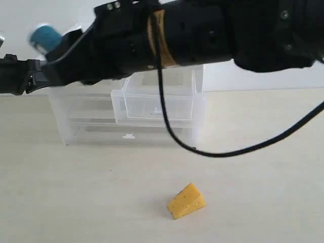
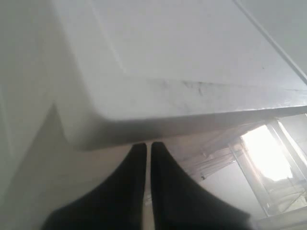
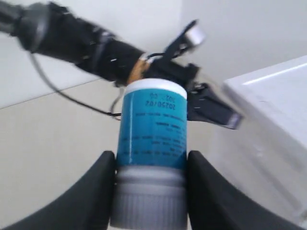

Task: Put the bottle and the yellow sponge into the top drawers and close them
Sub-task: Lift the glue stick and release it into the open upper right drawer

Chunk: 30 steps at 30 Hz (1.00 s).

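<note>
Bottle [image 3: 152,129] clamped in right gripper [image 3: 151,165]; left gripper [image 2: 145,143] closed, empty.
Arm [image 1: 202,30] and cable [image 1: 167,124] screening chest [image 1: 66,119]; top drawer [image 1: 152,106] pulled out; yellow sponge [image 1: 186,201] on table [image 1: 76,202].

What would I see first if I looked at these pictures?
Probably the black arm stretched across the top of the exterior view, its right gripper clamped on the bottle. Then the yellow sponge, alone on the table before the chest, one top drawer pulled open.

Teal-labelled bottle [image 3: 151,158] held aloft; yellow sponge [image 1: 186,201] on table [image 1: 76,202]; one top drawer [image 1: 154,104] pulled open.
</note>
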Motion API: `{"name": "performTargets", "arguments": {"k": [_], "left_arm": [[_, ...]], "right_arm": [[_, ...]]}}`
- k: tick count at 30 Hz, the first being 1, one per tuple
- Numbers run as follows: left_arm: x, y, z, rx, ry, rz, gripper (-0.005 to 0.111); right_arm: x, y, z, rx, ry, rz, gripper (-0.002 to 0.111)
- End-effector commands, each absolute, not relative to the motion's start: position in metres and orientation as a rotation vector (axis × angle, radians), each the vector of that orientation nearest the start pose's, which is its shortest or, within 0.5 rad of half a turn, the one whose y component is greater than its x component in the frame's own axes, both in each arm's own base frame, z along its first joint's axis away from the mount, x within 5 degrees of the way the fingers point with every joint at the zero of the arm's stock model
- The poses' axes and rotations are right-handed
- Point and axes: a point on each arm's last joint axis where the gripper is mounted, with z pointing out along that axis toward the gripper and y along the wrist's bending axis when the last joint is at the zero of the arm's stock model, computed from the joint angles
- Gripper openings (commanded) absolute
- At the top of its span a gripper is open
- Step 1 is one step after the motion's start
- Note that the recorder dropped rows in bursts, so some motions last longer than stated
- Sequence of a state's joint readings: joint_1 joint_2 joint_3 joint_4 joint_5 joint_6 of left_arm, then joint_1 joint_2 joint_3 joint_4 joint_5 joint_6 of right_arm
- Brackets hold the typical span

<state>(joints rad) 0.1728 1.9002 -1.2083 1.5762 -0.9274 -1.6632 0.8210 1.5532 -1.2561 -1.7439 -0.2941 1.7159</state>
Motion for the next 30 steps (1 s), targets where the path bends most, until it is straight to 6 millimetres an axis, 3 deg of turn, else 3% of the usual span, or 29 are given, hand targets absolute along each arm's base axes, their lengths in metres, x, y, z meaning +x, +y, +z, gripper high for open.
{"name": "performTargets", "arguments": {"k": [1, 10, 19, 24, 30], "left_arm": [[0.401, -0.002, 0.231, 0.225, 1.991, -0.933, 0.004], [0.402, -0.001, 0.230, 0.216, 1.997, -0.910, 0.004], [0.402, -0.001, 0.230, 0.216, 1.997, -0.910, 0.004], [0.402, -0.001, 0.230, 0.216, 1.995, -0.914, 0.004], [0.402, -0.002, 0.230, 0.220, 1.990, -0.925, 0.004]], "right_arm": [[0.262, 0.258, 0.354, -0.856, 1.662, 0.679, 0.000], [0.295, 0.202, 0.313, -0.793, 1.819, 0.594, 0.000], [0.294, 0.199, 0.308, -0.889, 1.787, 0.550, 0.000], [0.297, 0.197, 0.306, -0.952, 1.742, 0.444, 0.000], [0.302, 0.200, 0.293, -1.029, 1.732, 0.398, 0.000]]}}
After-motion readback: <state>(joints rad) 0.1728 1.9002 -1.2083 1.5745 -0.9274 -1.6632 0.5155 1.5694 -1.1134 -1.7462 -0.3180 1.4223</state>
